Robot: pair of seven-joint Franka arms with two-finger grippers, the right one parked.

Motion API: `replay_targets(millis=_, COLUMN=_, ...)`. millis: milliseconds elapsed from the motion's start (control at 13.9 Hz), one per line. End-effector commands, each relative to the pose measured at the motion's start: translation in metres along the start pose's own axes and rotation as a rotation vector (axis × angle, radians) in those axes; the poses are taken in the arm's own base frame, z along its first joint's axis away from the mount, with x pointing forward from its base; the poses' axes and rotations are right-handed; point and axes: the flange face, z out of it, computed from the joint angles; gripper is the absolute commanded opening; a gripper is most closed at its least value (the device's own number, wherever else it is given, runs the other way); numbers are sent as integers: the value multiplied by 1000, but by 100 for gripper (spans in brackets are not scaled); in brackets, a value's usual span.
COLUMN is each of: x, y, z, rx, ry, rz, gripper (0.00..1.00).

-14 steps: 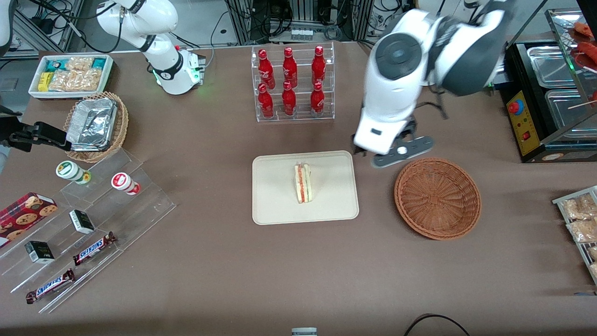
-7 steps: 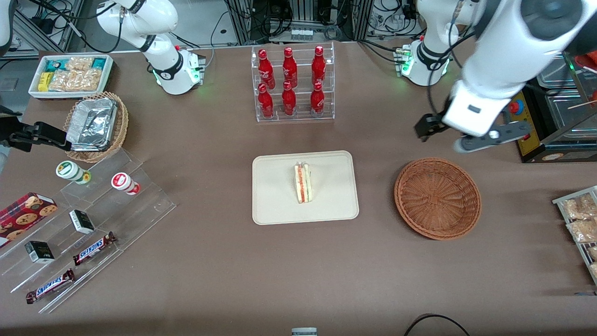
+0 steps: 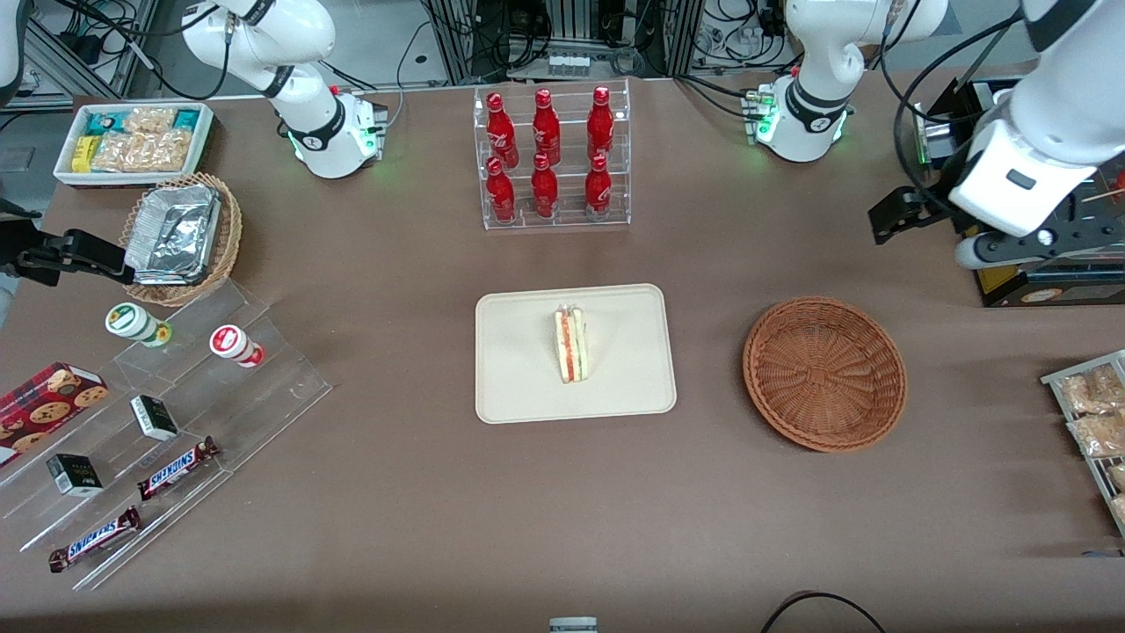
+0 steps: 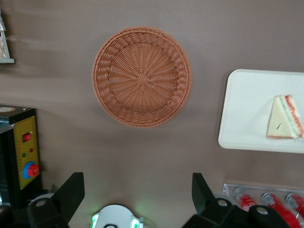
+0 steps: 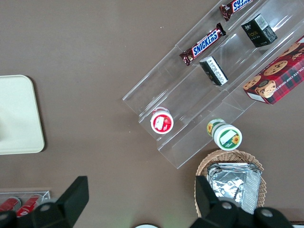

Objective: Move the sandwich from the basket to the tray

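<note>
The sandwich (image 3: 571,345), a pale wedge with a red and green filling stripe, lies on the cream tray (image 3: 518,369) at mid-table. The reddish-brown wicker basket (image 3: 824,374) sits beside the tray toward the working arm's end, and nothing is in it. In the left wrist view the basket (image 4: 142,77), the tray (image 4: 244,111) and the sandwich (image 4: 284,124) all show from high above. My left gripper (image 4: 137,190) is open and holds nothing. Its hand (image 3: 1006,233) hangs high over the table's working-arm end, farther from the front camera than the basket.
A clear rack of red bottles (image 3: 552,158) stands farther from the camera than the tray. A black machine with a yellow panel (image 4: 23,156) sits under the hand. Snack packets (image 3: 1090,413) lie nearby. A tan foil basket (image 3: 180,237) and acrylic steps (image 3: 176,422) are toward the parked arm's end.
The left arm has swung from between the tray and the basket out toward its own end of the table and risen. The sandwich has stayed on the tray.
</note>
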Motion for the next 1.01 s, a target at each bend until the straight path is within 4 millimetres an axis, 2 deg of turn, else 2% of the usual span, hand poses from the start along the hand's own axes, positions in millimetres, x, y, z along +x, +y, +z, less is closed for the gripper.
replay_targets(millis=0, x=-4, y=-24, z=-1, rx=-18, ry=-9, rz=33, gripper=100)
replay_targets(millis=216, x=-5, y=-41, z=-6, rx=-18, ry=-20, rz=89, gripper=100)
replay_targets(millis=504, x=-12, y=-75, z=-17, rx=-25, ry=-11, rz=113, gripper=100)
replay_targets(millis=792, x=-12, y=-79, z=-19, rx=-24, ry=-8, rz=125, gripper=100)
replay_targets(millis=936, x=-4, y=-78, z=-16, rx=-21, ry=-11, rz=117, gripper=100)
